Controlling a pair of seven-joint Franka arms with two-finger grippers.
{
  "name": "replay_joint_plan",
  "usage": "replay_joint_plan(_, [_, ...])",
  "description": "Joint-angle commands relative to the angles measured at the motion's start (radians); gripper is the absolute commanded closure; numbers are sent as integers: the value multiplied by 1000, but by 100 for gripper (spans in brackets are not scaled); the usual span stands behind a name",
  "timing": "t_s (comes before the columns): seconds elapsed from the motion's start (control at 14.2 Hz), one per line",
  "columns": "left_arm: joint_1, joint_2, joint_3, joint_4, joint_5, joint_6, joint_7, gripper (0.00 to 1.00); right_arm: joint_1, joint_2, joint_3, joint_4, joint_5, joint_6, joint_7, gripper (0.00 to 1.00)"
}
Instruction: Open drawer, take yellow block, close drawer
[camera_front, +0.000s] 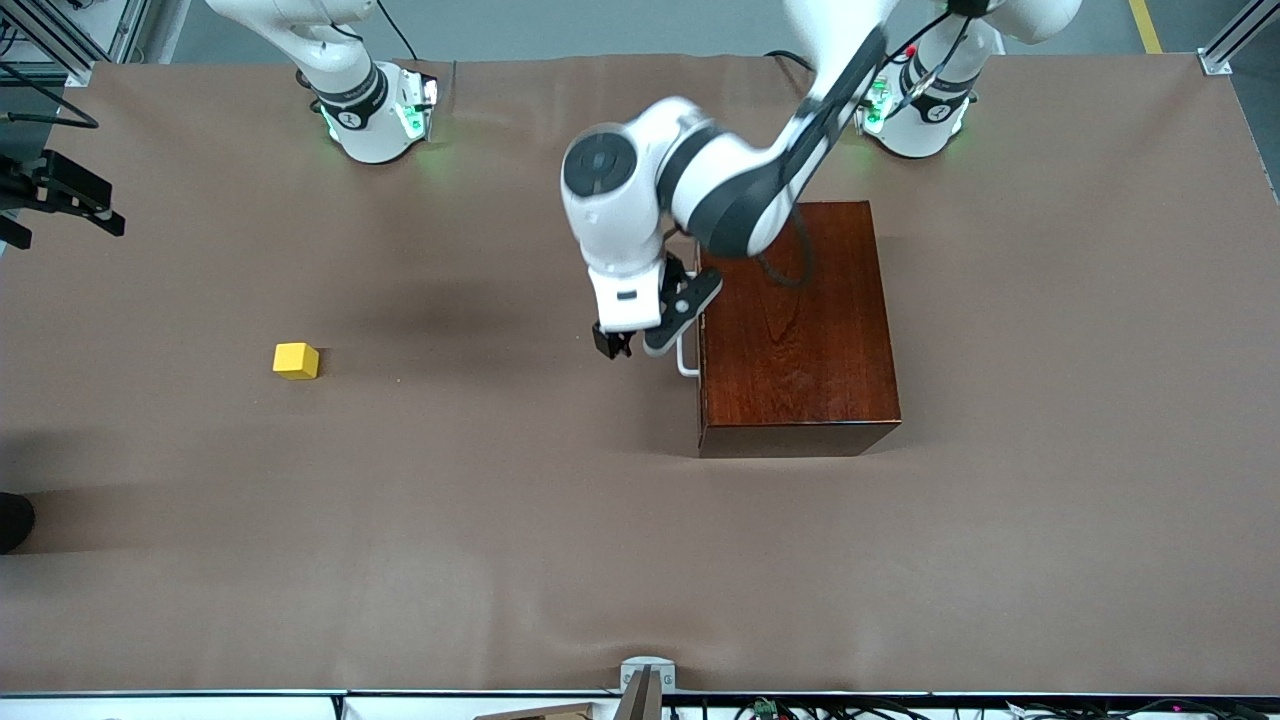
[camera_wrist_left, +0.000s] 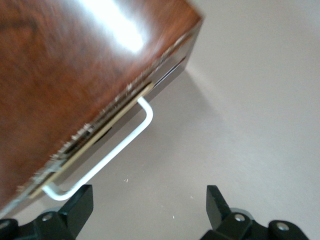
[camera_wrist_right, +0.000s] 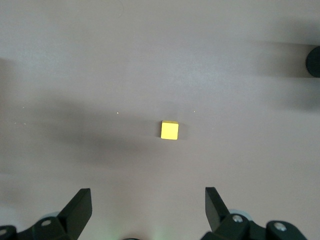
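The dark reddish-brown box (camera_front: 795, 330) stands on the table toward the left arm's end. Its drawer (camera_wrist_left: 107, 125) shows only as a thin pale wood strip, pushed in nearly flush. The white handle (camera_front: 686, 358) sticks out toward the right arm's end and also shows in the left wrist view (camera_wrist_left: 110, 152). My left gripper (camera_front: 612, 345) is open and empty, well above the table near the handle, not touching it (camera_wrist_left: 150, 192). The yellow block (camera_front: 296, 361) lies on the bare table toward the right arm's end. My right gripper (camera_wrist_right: 147, 195) is open and empty, high over the table, with the block (camera_wrist_right: 169, 130) in its view.
A brown cloth (camera_front: 500, 520) covers the table. My black right gripper juts in at the right arm's end. A dark round object (camera_wrist_right: 314, 61) lies at the edge of the right wrist view. The right arm's hand is at the edge of the front view.
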Motion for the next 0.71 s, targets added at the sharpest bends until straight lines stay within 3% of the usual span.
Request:
replay_joint_plan(0.0, [84,-129,-21,-56,16,-65,206,0,-5,10,6,21,-7,-13,17,0])
replay_joint_plan(0.28, [274,-300,-21,-61,-120,-229,638,0,-6,10,6,21,-6,-13,19,0])
replay_joint_plan(0.64, [455,-401,-19,-90,-128,-403,1038,0,-5,11,6,21,-6,-13,23,0])
